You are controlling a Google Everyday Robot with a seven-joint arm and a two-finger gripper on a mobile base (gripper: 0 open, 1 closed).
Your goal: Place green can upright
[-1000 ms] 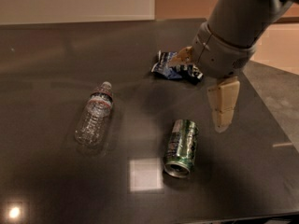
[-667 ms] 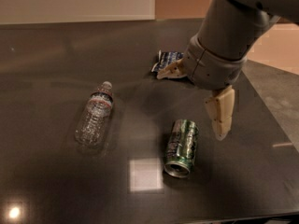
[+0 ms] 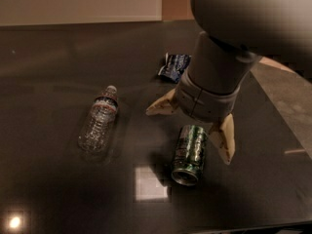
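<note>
The green can [image 3: 189, 152] lies on its side on the dark table [image 3: 58, 57], its silver open end facing the front edge. My gripper [image 3: 192, 130] hangs just above the can's far end, open. One pale finger [image 3: 162, 104] points left of the can and the other pale finger [image 3: 224, 139] reaches down along the can's right side. The can's far end shows just below the grey wrist. Nothing is held.
A clear plastic water bottle [image 3: 99, 121] lies on its side left of the can. A dark blue snack bag [image 3: 174, 66] lies behind the gripper. The table's right edge [image 3: 273, 111] runs diagonally close to the gripper. A bright light reflection [image 3: 150, 183] shows near the can.
The arm has moved left and toward the front, from beside the can's right to over its far end. The fingers have stayed wide open. The can, bottle and bag have not moved.
</note>
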